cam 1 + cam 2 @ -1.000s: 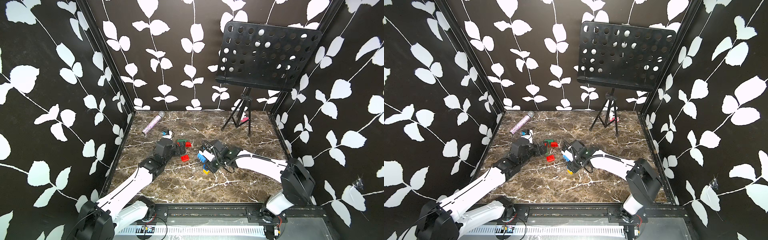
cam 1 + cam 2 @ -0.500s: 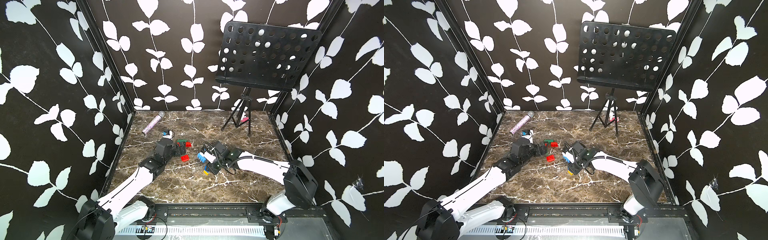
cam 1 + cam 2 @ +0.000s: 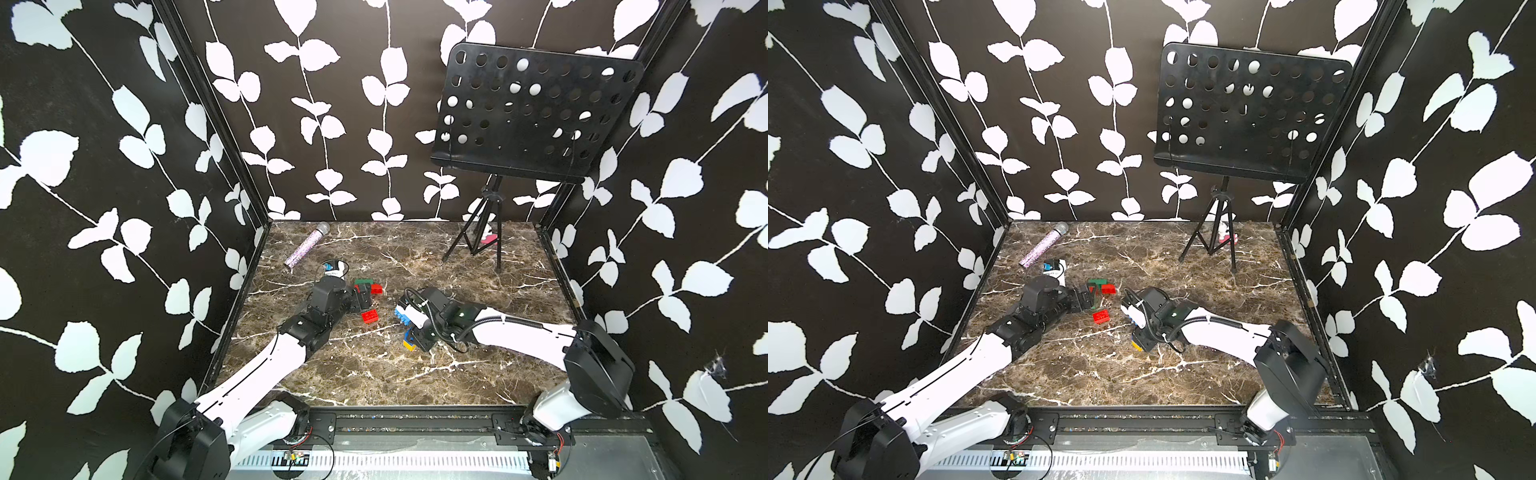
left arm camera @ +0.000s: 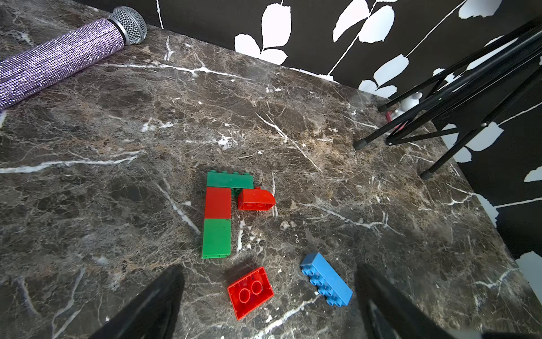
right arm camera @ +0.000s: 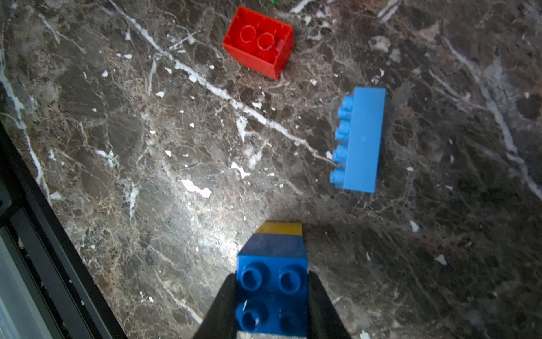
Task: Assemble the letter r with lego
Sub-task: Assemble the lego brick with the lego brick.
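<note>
1. Two arms reach low over the marble table [image 3: 374, 382], with the bricks between them at mid-table.
2. Left wrist view only: a flat build lies ahead of the left gripper [image 4: 268, 273]. A long green brick [image 4: 229, 179] runs across the far end. A red brick [image 4: 217, 203] and then a green brick [image 4: 216, 238] run in line from one end of it.
3. A rounded red brick [image 4: 255, 199] lies just beside that red brick, up against the long green brick. In both top views the left arm hides part of the build.
4. The left gripper's jaws are wide apart with nothing between them. A loose red brick [image 4: 250, 292], hollow side up, and a light blue brick [image 4: 327, 280] on its side lie between the build and the fingertips.
5. Right wrist view only: the right gripper [image 5: 272, 299] is clamped on a blue brick [image 5: 272, 281], studs toward the camera, with a yellow brick [image 5: 280, 229] stuck on its far end. In the top views the arm covers most of that pair.
6. The held pair is near the light blue brick but apart from it, and the loose red brick lies farther off. I can't tell whether the yellow brick touches the table.
7. At the back are a glittery microphone [image 3: 307, 249] and a music stand [image 3: 536, 112].
</note>
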Controlling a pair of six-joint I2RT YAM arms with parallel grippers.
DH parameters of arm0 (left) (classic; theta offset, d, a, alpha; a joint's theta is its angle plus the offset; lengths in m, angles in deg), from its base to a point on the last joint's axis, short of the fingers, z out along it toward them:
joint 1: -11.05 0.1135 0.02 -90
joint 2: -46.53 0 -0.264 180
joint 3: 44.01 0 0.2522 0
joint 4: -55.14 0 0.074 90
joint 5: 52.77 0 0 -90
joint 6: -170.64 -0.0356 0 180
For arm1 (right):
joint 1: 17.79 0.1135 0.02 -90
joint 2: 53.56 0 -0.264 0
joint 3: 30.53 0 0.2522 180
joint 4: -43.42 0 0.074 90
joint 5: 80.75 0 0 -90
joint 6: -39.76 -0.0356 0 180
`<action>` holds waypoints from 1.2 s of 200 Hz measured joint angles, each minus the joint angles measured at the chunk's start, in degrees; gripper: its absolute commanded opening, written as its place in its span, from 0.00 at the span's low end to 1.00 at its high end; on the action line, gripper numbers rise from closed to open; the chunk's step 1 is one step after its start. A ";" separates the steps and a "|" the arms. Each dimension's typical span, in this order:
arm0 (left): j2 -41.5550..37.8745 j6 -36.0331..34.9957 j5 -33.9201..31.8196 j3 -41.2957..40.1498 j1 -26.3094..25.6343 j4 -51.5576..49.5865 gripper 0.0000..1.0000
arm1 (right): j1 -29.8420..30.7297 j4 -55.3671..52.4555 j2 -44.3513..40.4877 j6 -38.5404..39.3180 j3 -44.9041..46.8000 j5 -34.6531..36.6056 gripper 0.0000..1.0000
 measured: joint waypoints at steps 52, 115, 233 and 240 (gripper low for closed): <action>-0.07 0.00 -0.02 -0.33 0.09 0.02 0.93 | 0.52 -4.24 5.79 1.99 -7.15 -0.11 0.11; -0.31 -0.02 -0.28 -0.90 0.44 -0.07 0.93 | 2.89 -10.88 10.08 3.69 -13.49 3.08 0.08; -7.41 -0.02 -1.62 -1.86 3.08 -3.10 0.94 | 3.61 -11.96 11.80 4.55 -18.14 2.19 0.13; -8.57 -0.02 -1.92 -1.86 3.56 -3.56 0.94 | 3.61 -11.89 11.80 4.55 -18.25 2.16 0.16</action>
